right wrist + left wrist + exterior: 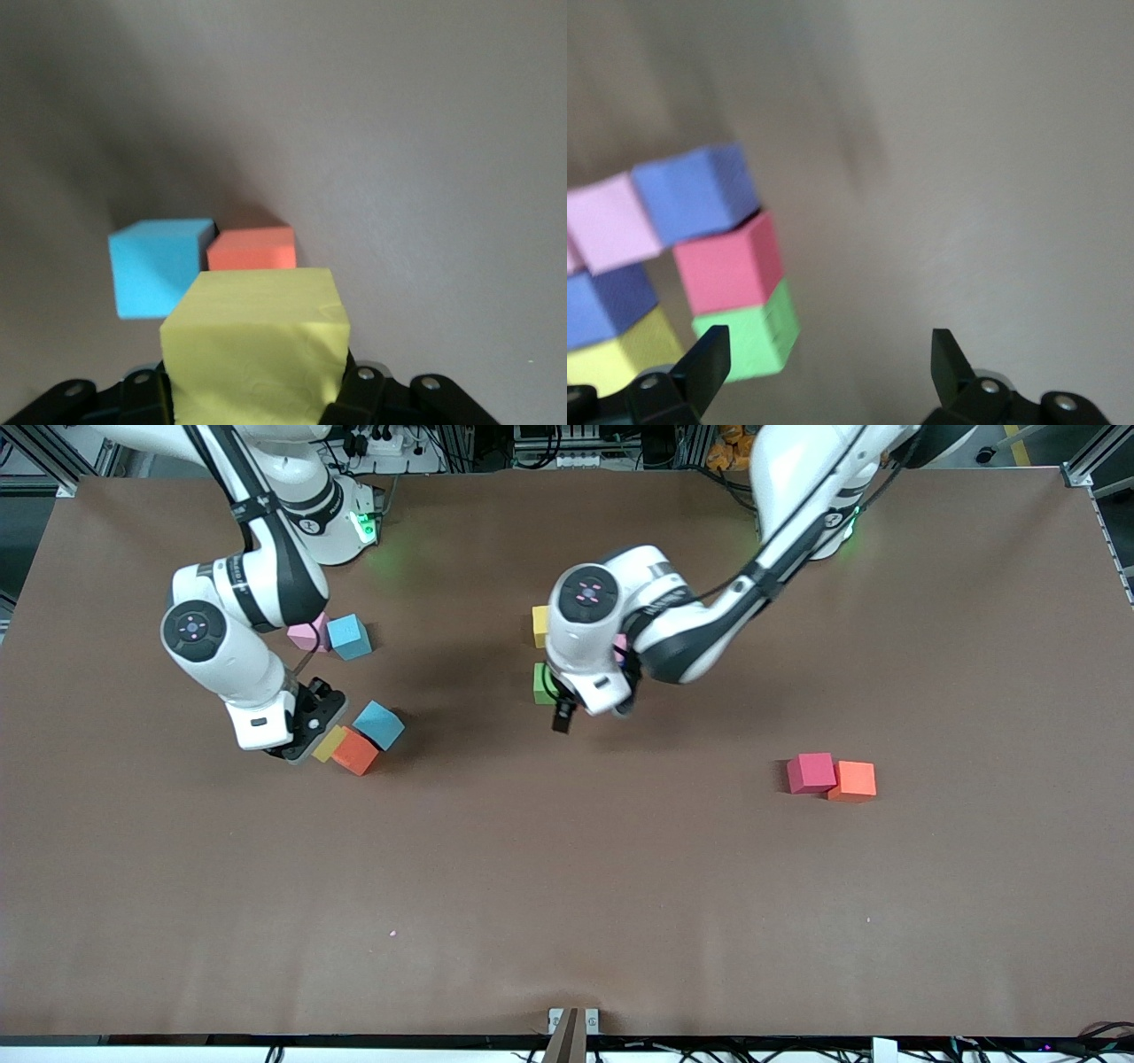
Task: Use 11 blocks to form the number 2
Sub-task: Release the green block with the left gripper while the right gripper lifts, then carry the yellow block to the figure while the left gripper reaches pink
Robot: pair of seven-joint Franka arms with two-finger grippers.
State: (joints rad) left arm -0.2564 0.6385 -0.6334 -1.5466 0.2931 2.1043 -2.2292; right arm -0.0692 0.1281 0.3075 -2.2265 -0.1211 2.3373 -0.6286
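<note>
My right gripper is shut on a yellow block, raised above the table toward the right arm's end. The block is held above an orange block. My left gripper hangs open and empty near the table's middle, beside a tight cluster of blocks. The left wrist view shows that cluster: pink, purple, red, green, a second purple and yellow. In the front view the left arm hides most of it; green, yellow and a bit of pink show.
A light-blue cube sits against the orange block. Another light-blue cube and a pink block lie by the right arm's base. A red block and an orange block sit together toward the left arm's end.
</note>
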